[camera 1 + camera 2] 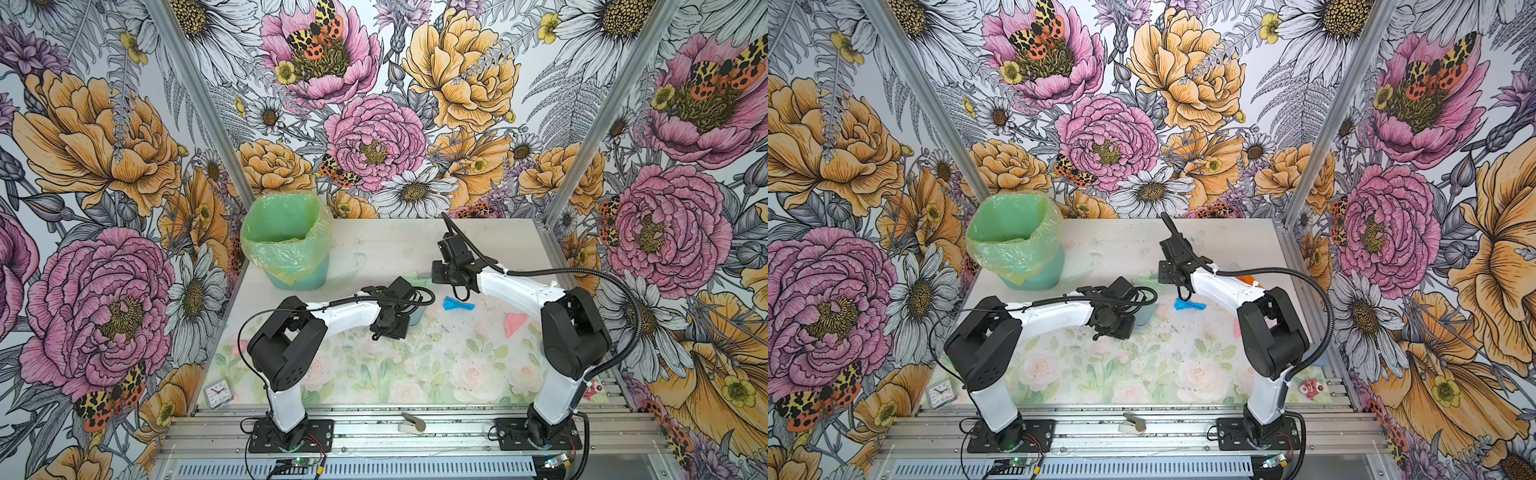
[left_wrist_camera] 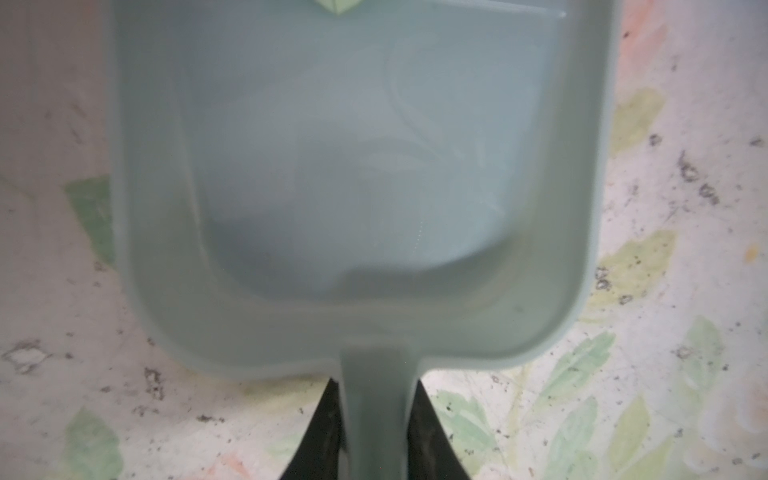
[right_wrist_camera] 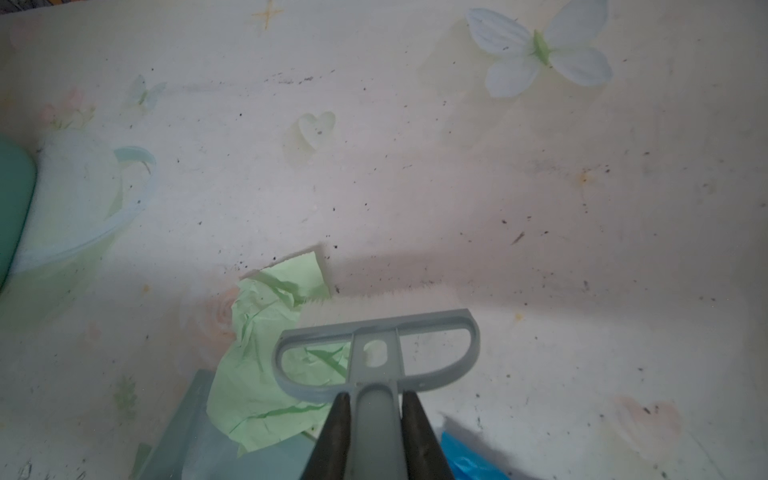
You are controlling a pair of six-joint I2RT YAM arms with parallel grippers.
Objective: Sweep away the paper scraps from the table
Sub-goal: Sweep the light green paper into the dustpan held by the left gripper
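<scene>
Left gripper: clamped on the flat handle of the dustpan, a smooth grey-blue plastic scoop with rounded corners and raised side walls.

Right gripper: clamped on the stem of the brush, which has a grey D-shaped plastic head and short white bristles.

Pale green scrap: crumpled, creased paper that overlaps the dustpan's front lip and touches the bristles.

Blue scrap and pink scrap: the blue one crumpled, the pink one mostly flat, lying apart from each other on the speckled, rose-printed table, to the right of the dustpan.
</scene>
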